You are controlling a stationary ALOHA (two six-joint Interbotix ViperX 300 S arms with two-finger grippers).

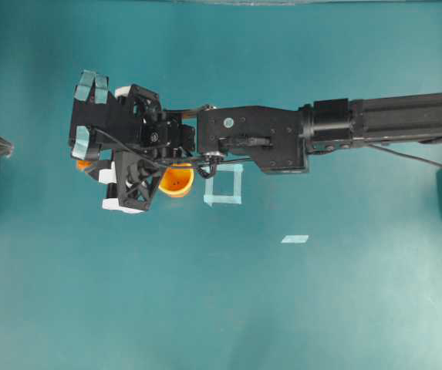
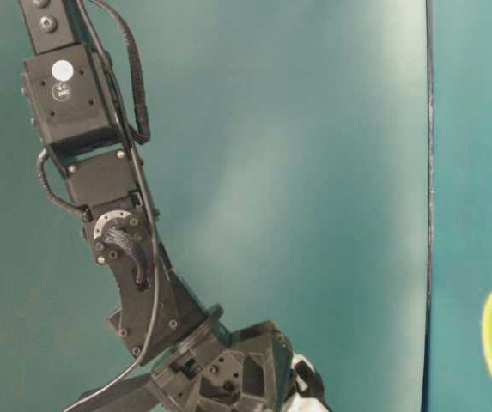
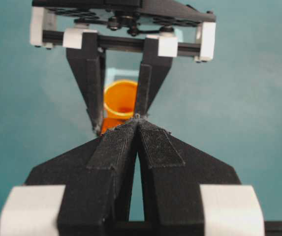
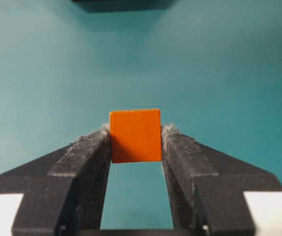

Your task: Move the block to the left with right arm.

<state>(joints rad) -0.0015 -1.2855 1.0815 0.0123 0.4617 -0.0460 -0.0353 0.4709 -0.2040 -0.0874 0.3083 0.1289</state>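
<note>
**Right gripper held the orange block at the left of the table**

In the overhead view, the right arm (image 1: 344, 127) reached in from the right edge of the picture, all the way across the teal table (image 1: 282, 308) to the left part. The right gripper (image 4: 136, 135) was closed on the block (image 4: 135, 135). In the right wrist view, the small orange cube sat squeezed between the two black fingertips, one pad pressing each side, in the middle of the picture. From above, only a bit of orange showed under the gripper at the left.

An orange cup (image 1: 177, 181) lay on the table just below the arm, a little left of the middle of the overhead picture. Just to its right was a pale blue tape square (image 1: 224, 185). A small strip of pale tape (image 1: 295, 239) lay further down and to the right.

In the left wrist view, the left gripper (image 3: 137, 123) was closed, its two black fingertips touching with nothing between them. Past them, in the upper middle of that picture, stood the right gripper with the cup behind it.
</note>
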